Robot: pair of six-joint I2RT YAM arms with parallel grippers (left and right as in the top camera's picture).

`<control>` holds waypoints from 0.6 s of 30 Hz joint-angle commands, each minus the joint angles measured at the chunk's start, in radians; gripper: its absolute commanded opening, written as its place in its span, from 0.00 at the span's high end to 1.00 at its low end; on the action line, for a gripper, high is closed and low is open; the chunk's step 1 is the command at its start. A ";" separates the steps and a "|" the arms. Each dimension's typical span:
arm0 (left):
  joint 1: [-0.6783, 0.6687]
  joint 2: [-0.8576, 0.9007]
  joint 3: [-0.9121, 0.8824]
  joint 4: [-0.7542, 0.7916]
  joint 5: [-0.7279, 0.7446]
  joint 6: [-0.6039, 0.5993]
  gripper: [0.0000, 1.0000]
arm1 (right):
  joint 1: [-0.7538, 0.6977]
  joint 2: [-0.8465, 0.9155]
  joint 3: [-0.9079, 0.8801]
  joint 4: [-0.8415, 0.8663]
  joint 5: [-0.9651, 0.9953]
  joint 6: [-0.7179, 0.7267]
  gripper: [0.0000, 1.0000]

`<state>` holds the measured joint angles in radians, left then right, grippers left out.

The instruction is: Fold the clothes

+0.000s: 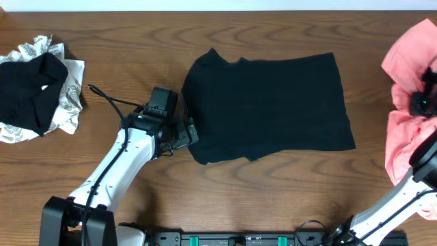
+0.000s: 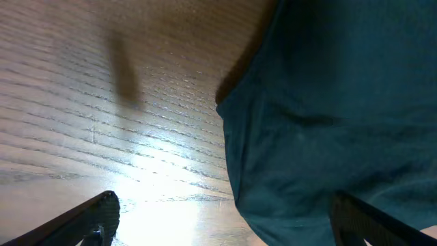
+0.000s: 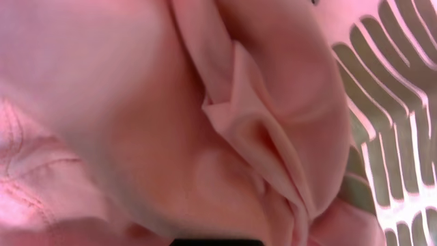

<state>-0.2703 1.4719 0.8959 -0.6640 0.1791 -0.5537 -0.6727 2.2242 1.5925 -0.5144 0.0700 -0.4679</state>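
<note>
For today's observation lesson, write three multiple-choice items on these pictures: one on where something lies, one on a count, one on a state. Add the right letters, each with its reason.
1. Where on the table does the pink garment lie?
A. in the middle
B. at the right edge
C. at the left edge

2. How many black pieces of clothing show from overhead?
A. one
B. four
C. two

3. In what state is the left hand?
A. open and empty
B. shut on the pink garment
C. shut on a sleeve

Answers:
1 B: it is bunched up against the table's right edge.
2 C: the black shirt lies spread in the middle, and a crumpled black garment lies on the patterned piece at the left.
3 A: its fingers stand wide apart beside the shirt's edge and hold nothing.
</note>
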 commanded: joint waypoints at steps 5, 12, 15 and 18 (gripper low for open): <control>-0.003 0.008 -0.004 0.000 -0.015 -0.009 0.02 | -0.005 0.021 0.213 -0.134 0.014 0.026 0.99; -0.003 0.008 -0.004 0.000 -0.015 -0.009 0.02 | 0.044 0.006 0.436 -0.405 -0.190 0.093 0.99; -0.003 0.008 -0.004 0.000 -0.015 -0.009 0.02 | 0.063 0.006 0.475 -0.524 -0.211 0.191 0.99; -0.003 0.008 -0.004 0.000 -0.015 -0.009 0.02 | 0.081 0.006 0.474 -0.639 -0.242 0.295 0.99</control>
<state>-0.2703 1.4719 0.8959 -0.6643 0.1791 -0.5537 -0.6109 2.2387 2.0533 -1.1000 -0.1047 -0.3141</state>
